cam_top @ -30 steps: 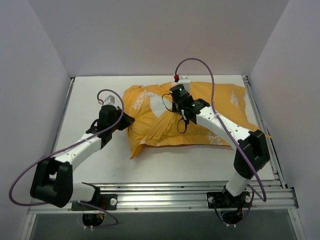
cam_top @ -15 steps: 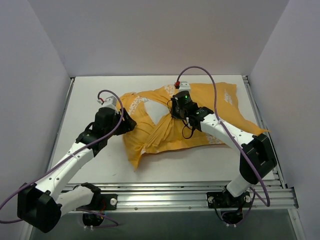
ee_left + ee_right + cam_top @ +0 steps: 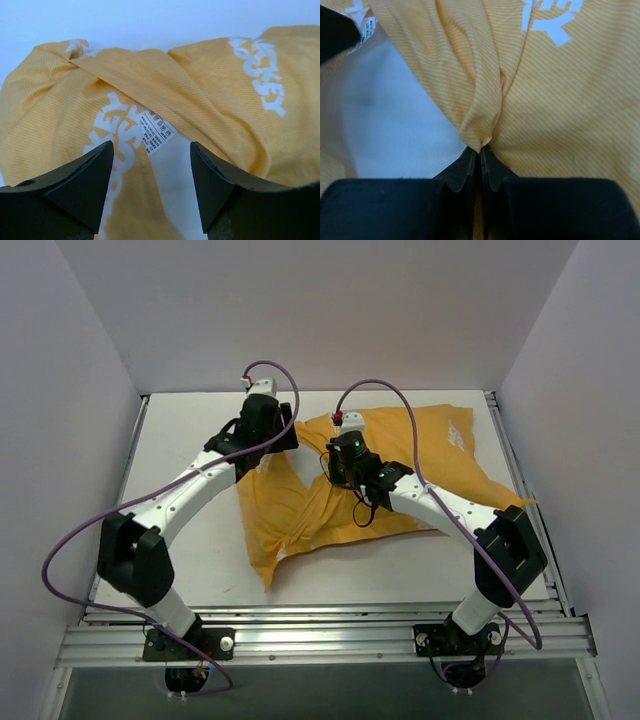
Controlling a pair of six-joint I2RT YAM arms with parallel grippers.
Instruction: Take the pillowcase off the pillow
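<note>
The orange-yellow pillowcase (image 3: pixel 430 465) lies crumpled across the middle and right of the white table, with white "MICKEY" lettering (image 3: pixel 262 80) showing on it. A strip of the white pillow (image 3: pixel 172 192) shows through its opening, with a small printed label (image 3: pixel 156 131) at the top of the strip. My left gripper (image 3: pixel 151 147) hangs open just above that strip and holds nothing. My right gripper (image 3: pixel 480 149) is shut on a pinched fold of the pillowcase (image 3: pixel 480 127), beside bare pillow (image 3: pixel 385 115). Both grippers meet over the pillowcase's left part (image 3: pixel 300 470).
White walls close in the table on three sides. An aluminium rail (image 3: pixel 320 625) runs along the near edge, and another rail (image 3: pixel 525 490) borders the right side. Purple cables (image 3: pixel 400 390) loop above both arms. Bare tabletop (image 3: pixel 185 440) lies left of the cloth.
My left arm has swung from the table's left side up and over the pillowcase's left end, and its gripper has opened. The right gripper kept its hold and shifted slightly left, dragging the cloth.
</note>
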